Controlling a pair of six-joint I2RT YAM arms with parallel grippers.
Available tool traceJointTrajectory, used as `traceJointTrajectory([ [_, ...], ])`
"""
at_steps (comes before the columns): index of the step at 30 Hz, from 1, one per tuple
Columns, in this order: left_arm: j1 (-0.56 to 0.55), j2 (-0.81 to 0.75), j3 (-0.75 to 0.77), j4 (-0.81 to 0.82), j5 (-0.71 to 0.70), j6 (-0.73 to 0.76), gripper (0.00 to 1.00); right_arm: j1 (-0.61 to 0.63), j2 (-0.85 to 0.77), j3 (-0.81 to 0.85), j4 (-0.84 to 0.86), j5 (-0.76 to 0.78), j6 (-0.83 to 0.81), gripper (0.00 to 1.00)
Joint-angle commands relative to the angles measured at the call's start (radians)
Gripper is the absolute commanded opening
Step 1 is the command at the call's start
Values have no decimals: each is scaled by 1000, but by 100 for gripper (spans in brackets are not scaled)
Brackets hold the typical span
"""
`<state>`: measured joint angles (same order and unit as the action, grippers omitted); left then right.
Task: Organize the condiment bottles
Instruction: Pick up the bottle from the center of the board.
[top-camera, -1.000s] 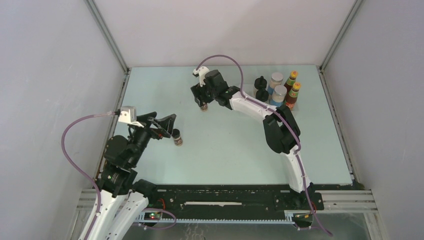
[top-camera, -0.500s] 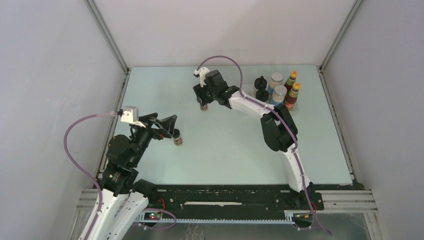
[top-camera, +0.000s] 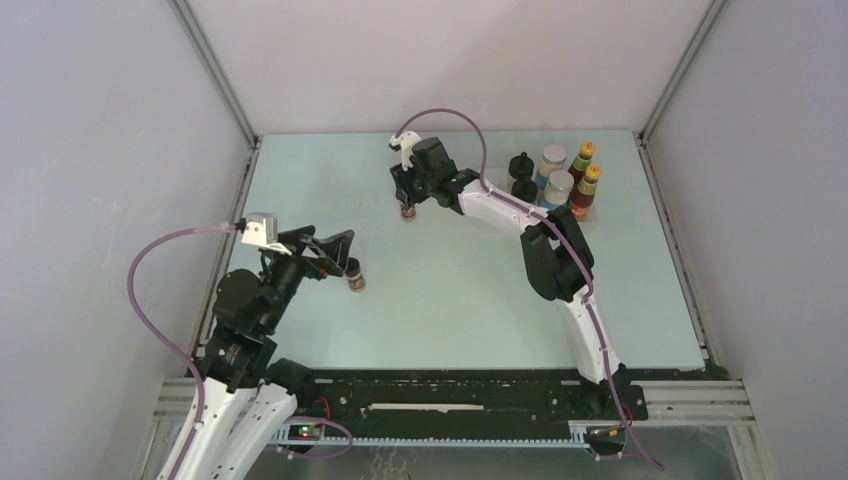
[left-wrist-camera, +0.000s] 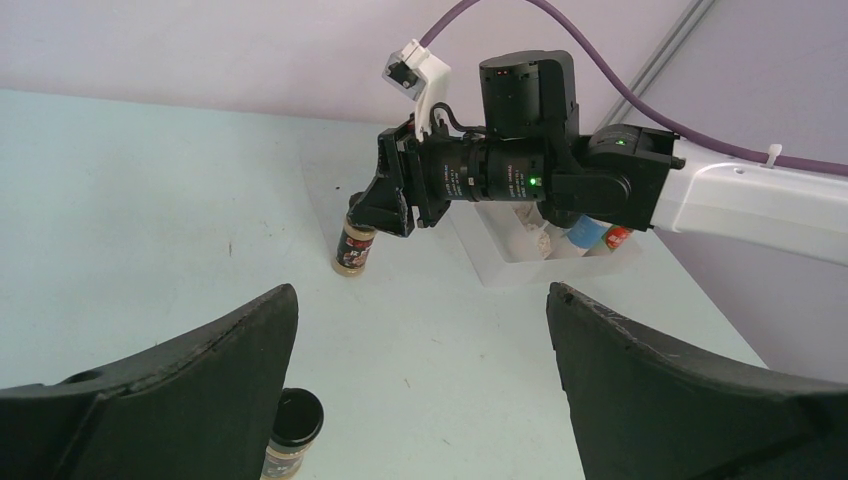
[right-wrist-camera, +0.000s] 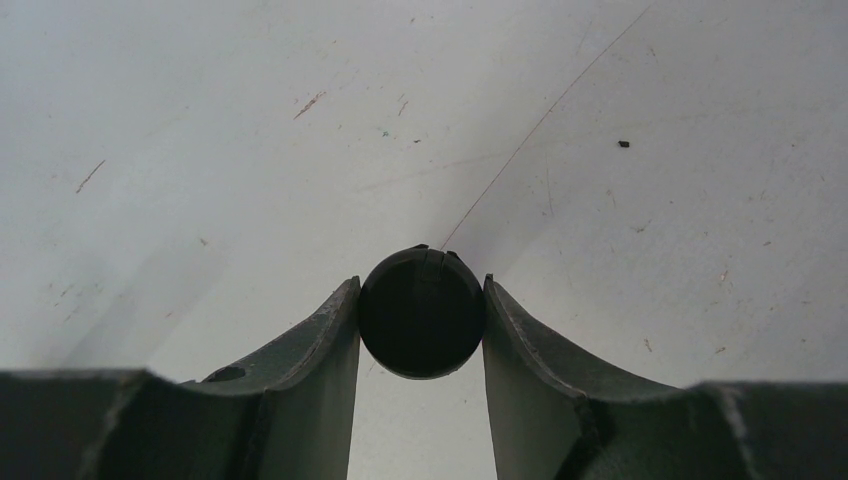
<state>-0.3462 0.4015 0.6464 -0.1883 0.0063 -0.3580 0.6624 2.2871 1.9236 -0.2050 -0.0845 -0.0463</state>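
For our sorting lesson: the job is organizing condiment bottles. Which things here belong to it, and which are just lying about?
Job: red sauce bottles, grey-lidded jars, black-lidded jars, held small jar in right end effector, loose small jar, clear tray.
Other: purple cables, table.

We count eight small condiment bottles on one pale tabletop (top-camera: 450, 300):
- two slim red sauce bottles with yellow caps (top-camera: 586, 153) (top-camera: 591, 178)
- two round grey-lidded jars with blue labels (top-camera: 553, 160) (top-camera: 559, 187)
- two tiny dark round jars (top-camera: 520, 164) (top-camera: 524, 188)
- two small black-lidded jars of pale powder (top-camera: 407, 212) (top-camera: 354, 278)

We also count one clear plastic tray (left-wrist-camera: 497, 268), two black-and-white robot arms (top-camera: 235, 345) (top-camera: 500, 210), and two black two-finger hands, left hand (left-wrist-camera: 422, 292) and right hand (top-camera: 405, 204).
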Motion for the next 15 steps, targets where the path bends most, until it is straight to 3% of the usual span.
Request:
traceJointTrajectory([
  [1,4,7,-24,38,1,18,99,-7,6,34,-11,14,5,0],
  [15,4,-1,-28,37,-2,19,99,-7,-44,23,-7,32,3,0],
])
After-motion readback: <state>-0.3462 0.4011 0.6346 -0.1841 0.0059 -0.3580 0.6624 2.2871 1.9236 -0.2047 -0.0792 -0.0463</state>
